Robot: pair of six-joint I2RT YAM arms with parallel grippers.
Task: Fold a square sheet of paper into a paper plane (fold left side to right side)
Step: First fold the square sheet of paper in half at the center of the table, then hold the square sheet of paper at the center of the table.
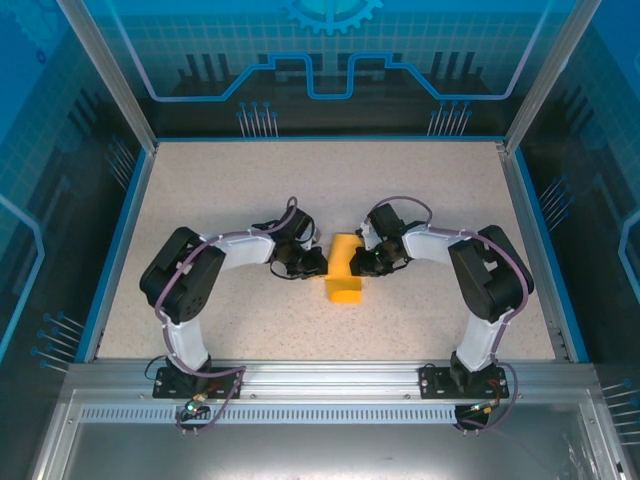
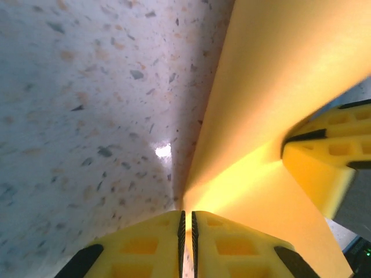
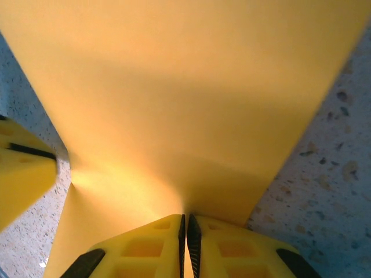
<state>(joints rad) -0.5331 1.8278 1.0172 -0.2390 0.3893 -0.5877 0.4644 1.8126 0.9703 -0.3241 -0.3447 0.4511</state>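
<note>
Top external: L jaws & R jaws clenched on square sheet of paper (image 1: 345,285), mid table (image 1: 250,180).

No text, label, brand or number is legible on any surface. The sole sign is a blue gear emblem (image 1: 332,12) on the back panel (image 1: 330,70), at 12 o'clock.

You have even overhead light; glare spot on table (image 2: 163,152); square sheet of paper (image 3: 174,87) close-up soft, possibly defocused.
</note>
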